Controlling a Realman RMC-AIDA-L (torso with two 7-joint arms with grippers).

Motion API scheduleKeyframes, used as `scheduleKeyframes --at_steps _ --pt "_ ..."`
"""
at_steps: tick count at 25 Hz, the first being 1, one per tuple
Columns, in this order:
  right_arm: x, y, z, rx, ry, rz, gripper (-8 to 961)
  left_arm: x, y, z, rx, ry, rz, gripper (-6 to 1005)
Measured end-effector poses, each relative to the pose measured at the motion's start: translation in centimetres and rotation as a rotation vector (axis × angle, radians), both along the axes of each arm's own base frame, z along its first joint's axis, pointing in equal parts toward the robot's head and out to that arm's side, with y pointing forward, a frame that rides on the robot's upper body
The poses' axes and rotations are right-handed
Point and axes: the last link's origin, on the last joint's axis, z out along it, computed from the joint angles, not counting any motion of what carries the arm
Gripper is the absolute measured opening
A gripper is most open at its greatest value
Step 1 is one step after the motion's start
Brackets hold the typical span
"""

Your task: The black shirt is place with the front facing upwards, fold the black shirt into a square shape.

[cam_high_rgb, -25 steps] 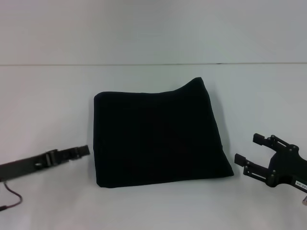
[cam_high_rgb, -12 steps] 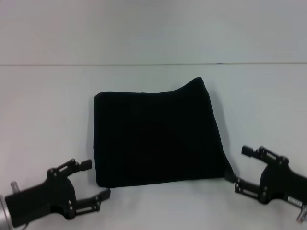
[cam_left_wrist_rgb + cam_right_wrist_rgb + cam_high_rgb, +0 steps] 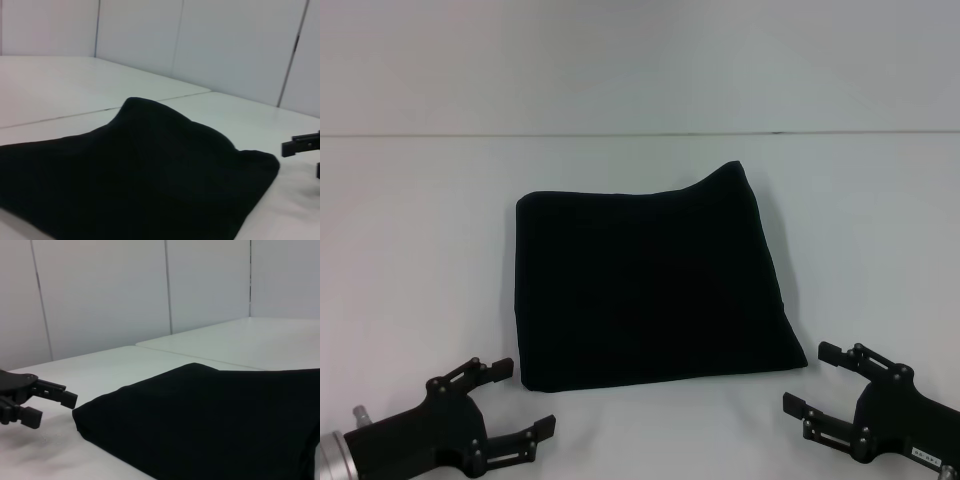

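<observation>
Black shirt (image 3: 645,285) lies folded, soft and floppy; your left gripper (image 3: 516,403) and right gripper (image 3: 817,380) hover near its front corners, jaws spread; pinch all layers there.

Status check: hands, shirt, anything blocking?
Left hand open, near the table's front edge, off the shirt. Right hand open, same on its side. Shirt folded to a rough square, flat. Nothing in the way.

The black shirt (image 3: 650,285) is soft matt cloth on a smooth white table (image 3: 410,250).
</observation>
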Motion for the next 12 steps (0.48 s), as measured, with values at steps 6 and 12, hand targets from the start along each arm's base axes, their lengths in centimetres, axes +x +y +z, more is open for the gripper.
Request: scheduleKeyframes --at_steps 6,12 --pt "0.05 0.24 0.14 0.014 0.001 -0.008 857 0.33 -0.11 0.15 -0.022 -0.023 -0.007 952" --pt "-0.02 0.54 0.33 0.026 0.004 -0.009 857 0.41 -0.15 0.23 -0.024 -0.028 -0.011 952"
